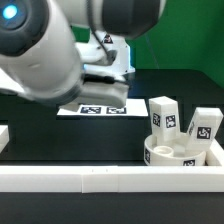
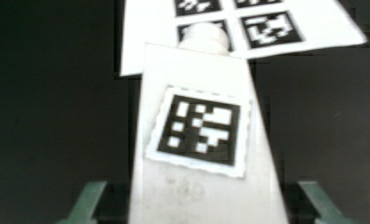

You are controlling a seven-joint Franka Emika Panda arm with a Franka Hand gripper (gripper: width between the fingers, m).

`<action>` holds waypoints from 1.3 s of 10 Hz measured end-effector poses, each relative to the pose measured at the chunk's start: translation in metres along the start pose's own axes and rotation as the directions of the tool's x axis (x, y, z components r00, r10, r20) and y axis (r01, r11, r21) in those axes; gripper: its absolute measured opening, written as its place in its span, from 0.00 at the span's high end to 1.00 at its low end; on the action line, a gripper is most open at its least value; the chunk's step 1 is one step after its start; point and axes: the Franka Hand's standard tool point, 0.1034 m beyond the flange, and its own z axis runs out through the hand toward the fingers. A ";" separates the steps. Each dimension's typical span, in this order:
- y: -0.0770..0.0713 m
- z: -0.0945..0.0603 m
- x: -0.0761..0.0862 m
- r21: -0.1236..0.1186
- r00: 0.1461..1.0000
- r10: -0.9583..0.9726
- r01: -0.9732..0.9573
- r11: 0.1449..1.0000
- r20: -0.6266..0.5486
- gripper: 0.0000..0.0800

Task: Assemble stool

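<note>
In the wrist view a white blocky leg [image 2: 203, 130] with a black-and-white tag runs lengthwise between my fingers. My gripper [image 2: 205, 198] is closed on it and holds it. In the exterior view my gripper [image 1: 106, 62] is low over the far side of the table, mostly hidden by the arm, and that leg is all but one end hidden. The round seat disc [image 1: 172, 156] lies at the exterior view's right. Two legs stand on it, one on the left [image 1: 163, 115] and one on the right [image 1: 205, 126].
The marker board [image 1: 100, 108] lies flat behind the middle of the table and shows past the leg's far end in the wrist view [image 2: 253, 25]. A long white border rail [image 1: 90, 180] runs along the front, and another rail [image 1: 216, 160] is beside the seat.
</note>
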 end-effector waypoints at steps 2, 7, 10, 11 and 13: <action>-0.004 -0.010 0.001 -0.002 0.999 -0.008 0.008 1.000 -0.040 0.59; -0.011 -0.022 0.003 0.005 0.992 -0.001 0.001 1.000 -0.126 0.59; -0.033 -0.049 -0.002 0.018 0.906 -0.025 0.036 0.999 -0.422 0.59; -0.033 -0.046 -0.003 0.027 0.883 -0.022 0.039 0.999 -0.469 0.59; -0.038 -0.057 0.004 0.037 0.743 -0.017 0.056 0.998 -0.669 0.59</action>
